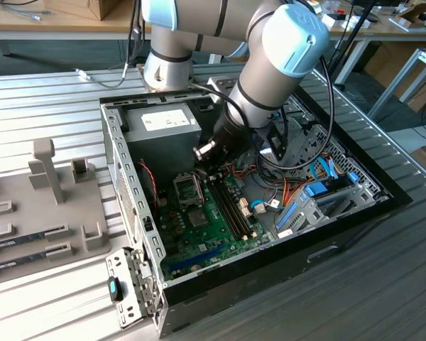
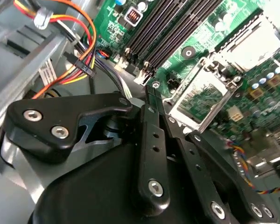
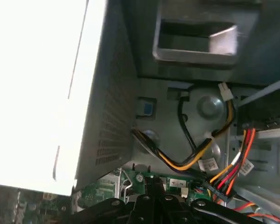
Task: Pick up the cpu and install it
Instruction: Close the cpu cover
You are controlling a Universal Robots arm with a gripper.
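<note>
On the ribbed grey table, an open black computer case lies flat, letting the black pincer, closed, reach its metal socket frame.

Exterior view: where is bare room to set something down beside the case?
Ribbed metal table is bare at the exterior view's right of the black computer case and behind the grey fixture plate. Inside the case, cables crowd.

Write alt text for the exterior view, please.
A robot arm reaches down into an open computer case, its tip over the motherboard near the square socket. A grey tray lies at the exterior view's left.
</note>
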